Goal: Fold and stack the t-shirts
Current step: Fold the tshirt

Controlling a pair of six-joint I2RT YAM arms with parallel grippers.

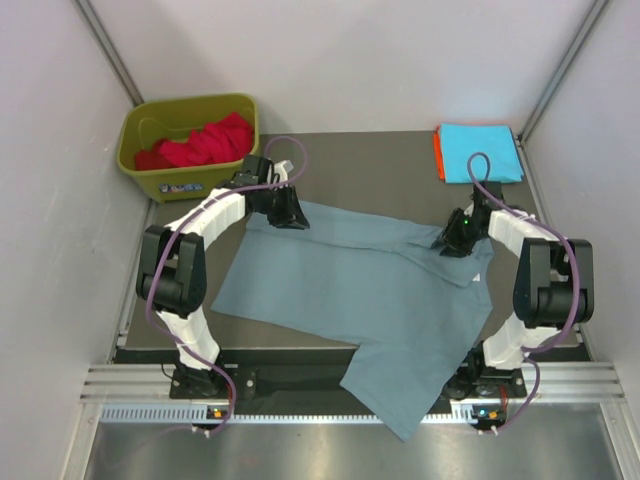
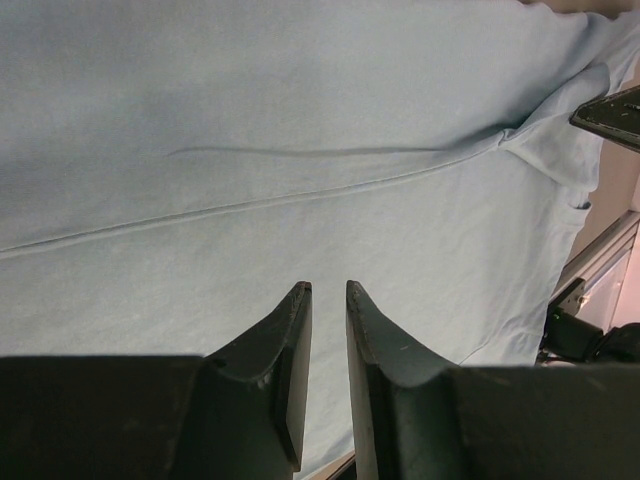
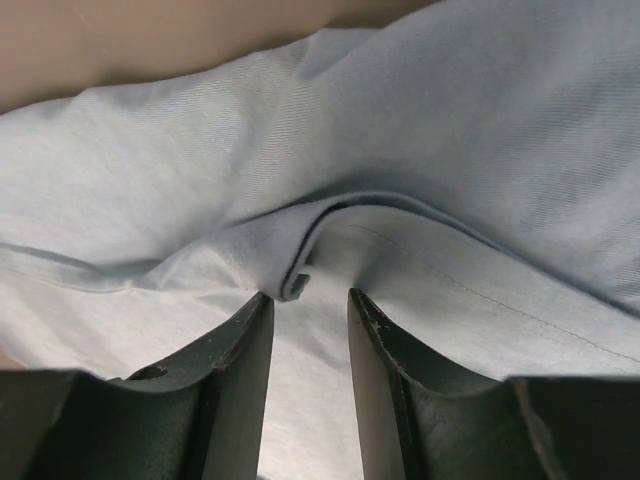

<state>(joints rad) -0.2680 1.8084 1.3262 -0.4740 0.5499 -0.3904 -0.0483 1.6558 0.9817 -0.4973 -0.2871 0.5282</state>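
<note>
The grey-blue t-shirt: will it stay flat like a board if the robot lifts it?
Probably floppy: the grey-blue t-shirt already droops over the edge of the table. It likely bunches when pushed, since a fold has wrinkled up. It looks thin, so probably light.

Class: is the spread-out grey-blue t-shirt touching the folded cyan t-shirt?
Apart. The top view shows a strip of bare table between the grey-blue t-shirt and the cyan t-shirt.

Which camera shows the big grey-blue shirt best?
The top camera: the whole grey-blue t-shirt lies spread out there. The left wrist camera shows only flat cloth with a seam; the right wrist camera shows only a bunched fold.
</note>
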